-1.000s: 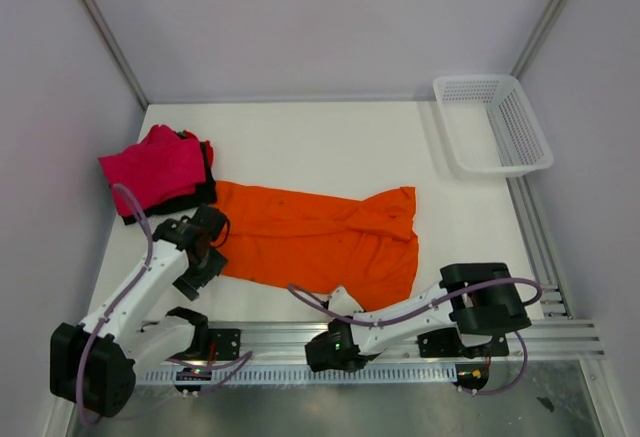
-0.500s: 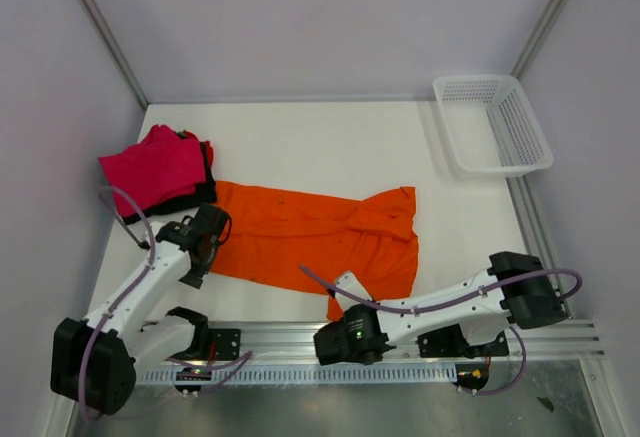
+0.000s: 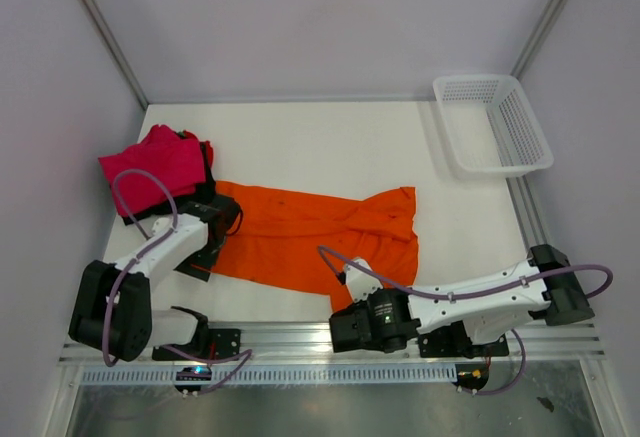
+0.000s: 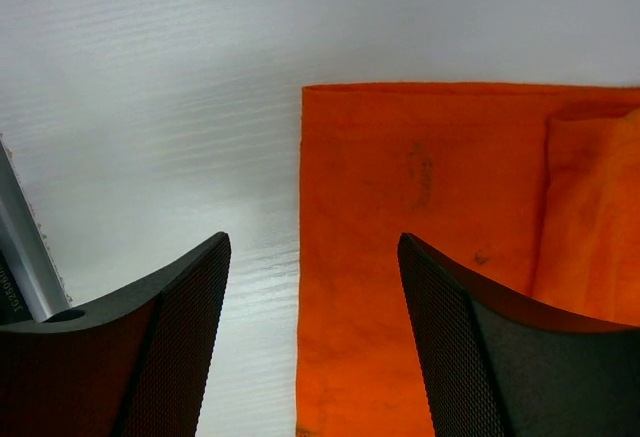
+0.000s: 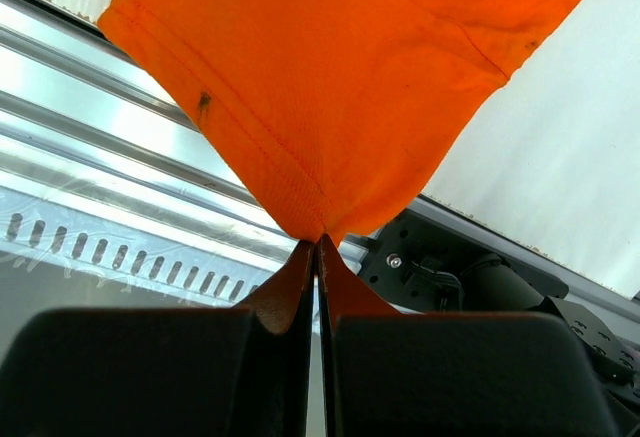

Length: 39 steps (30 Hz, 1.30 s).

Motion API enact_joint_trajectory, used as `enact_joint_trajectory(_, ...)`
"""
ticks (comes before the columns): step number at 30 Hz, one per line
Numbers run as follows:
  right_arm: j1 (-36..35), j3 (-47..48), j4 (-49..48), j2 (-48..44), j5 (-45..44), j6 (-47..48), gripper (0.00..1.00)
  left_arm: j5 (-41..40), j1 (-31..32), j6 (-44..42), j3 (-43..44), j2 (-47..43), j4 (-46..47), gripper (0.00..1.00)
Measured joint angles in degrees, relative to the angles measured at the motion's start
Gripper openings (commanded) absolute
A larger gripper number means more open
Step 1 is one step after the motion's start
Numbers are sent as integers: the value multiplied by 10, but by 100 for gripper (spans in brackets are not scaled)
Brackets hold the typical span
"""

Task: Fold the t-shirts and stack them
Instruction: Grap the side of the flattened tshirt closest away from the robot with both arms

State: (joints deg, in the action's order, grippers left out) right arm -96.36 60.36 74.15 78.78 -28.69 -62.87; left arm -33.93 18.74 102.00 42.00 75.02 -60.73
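The orange t-shirt (image 3: 300,227) lies spread across the table's middle. My right gripper (image 3: 345,302) is shut on its near hem corner at the table's front edge. In the right wrist view the cloth (image 5: 330,77) fans out from the closed fingertips of that gripper (image 5: 320,240). My left gripper (image 3: 213,240) is open over the shirt's left edge. In the left wrist view that edge (image 4: 420,257) runs between the spread fingers of the gripper (image 4: 312,239), untouched. The magenta-pink t-shirt (image 3: 155,165) lies folded on the black t-shirt (image 3: 204,193) at the back left.
A white mesh basket (image 3: 520,127) stands at the back right corner. An aluminium rail (image 3: 280,335) runs along the table's front edge, under the right gripper. Grey walls close in the left, right and back.
My right arm has stretched out to the right and its gripper has risen above the front edge, holding the orange corner. My left gripper has moved back along the shirt's left edge.
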Motion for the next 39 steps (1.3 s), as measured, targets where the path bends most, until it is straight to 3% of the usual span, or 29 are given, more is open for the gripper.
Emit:
enact_joint_trajectory(13,0,-25,22,-54,0,-20,3,-51,0,70,0,8,-57,71)
enact_joint_trajectory(29,0,-25,23,-58,0,-29,3,-69,0,64,-20,97,42,64)
enact_joint_trajectory(34,0,-25,24,-58,0,-32,3,-80,0,59,-19,102,52,54)
enact_joint_trajectory(37,0,-25,24,-58,0,-33,3,-86,0,57,-19,105,58,42)
enact_joint_trajectory(39,0,-25,24,-58,0,-35,3,-89,0,56,-19,106,61,24)
